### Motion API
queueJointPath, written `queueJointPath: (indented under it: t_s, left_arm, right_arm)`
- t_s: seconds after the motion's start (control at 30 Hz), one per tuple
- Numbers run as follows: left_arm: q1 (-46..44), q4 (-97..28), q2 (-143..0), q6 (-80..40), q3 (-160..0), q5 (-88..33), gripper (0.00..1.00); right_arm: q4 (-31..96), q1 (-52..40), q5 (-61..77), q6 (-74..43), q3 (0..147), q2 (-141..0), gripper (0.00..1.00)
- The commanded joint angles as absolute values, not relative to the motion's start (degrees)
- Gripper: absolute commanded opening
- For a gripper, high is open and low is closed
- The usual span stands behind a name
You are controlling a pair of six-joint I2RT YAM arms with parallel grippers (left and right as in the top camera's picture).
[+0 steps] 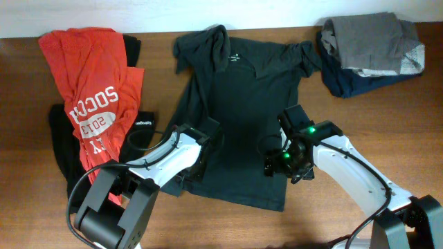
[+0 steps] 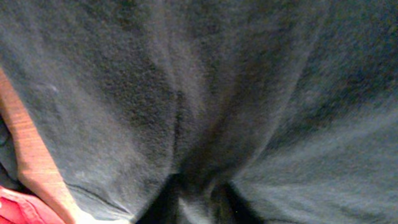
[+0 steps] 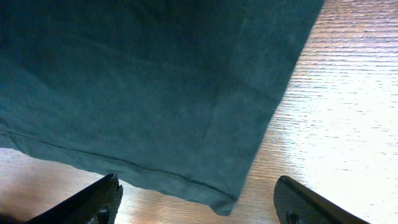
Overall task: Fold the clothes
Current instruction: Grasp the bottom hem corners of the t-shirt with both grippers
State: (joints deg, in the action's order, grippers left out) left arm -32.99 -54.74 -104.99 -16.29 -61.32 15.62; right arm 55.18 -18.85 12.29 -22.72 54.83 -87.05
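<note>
Closest in the right wrist view are two dark fingertips (image 3: 102,199) of the right gripper (image 3: 196,194). They stand wide apart and hold nothing. The bottom corner of the black T-shirt (image 3: 137,81) lies on the wooden table (image 3: 336,124) just in front of them.

Black cloth fills almost all of the left wrist view. It bunches into tight folds at the left gripper (image 2: 196,208), which pinches the shirt.

From above, the black T-shirt lies spread out in the middle of the table. One arm is at its lower left edge and the other at its lower right edge. A red shirt (image 1: 90,90) with white print lies to the left. A grey and navy pile (image 1: 367,48) sits at the far right.
</note>
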Motion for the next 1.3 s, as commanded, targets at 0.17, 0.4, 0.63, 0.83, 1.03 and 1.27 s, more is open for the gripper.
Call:
queueJointPath:
  t_s: [0.17, 0.4, 0.63, 0.83, 1.03, 1.27]
  left_arm:
    - [-32.84, -60.23, -104.64, -16.69, -67.31, 17.43, 0.01]
    - [-32.6, -65.04, -104.64, -16.67, -74.24, 17.67, 0.01]
    - [-27.46, -70.35, -104.64, -16.71, -78.67, 17.93, 0.01]
    - [-23.22, -70.32, -104.64, -16.69, -81.06, 17.8, 0.01]
    - [-21.56, -70.11, -104.64, -16.71, -81.45, 17.76, 0.01]
    - [-21.58, -69.89, -104.64, -16.69, -81.45, 15.86, 0.01]
  right_arm:
    - [55.29, -19.14, 11.9, -23.0, 54.61, -87.92, 0.82]
    - [55.51, -20.32, 13.32, -23.0, 54.52, -87.92, 0.77]
    - [50.5, -24.97, 13.52, -25.69, 48.71, -87.94, 0.77]
    - [50.04, -25.12, 13.54, -29.08, 43.53, -87.94, 0.77]
    - [44.07, -25.12, 15.4, -30.57, 38.04, -87.96, 0.75]
    - [41.82, -26.48, 17.39, -32.18, 37.28, -88.47, 0.31]
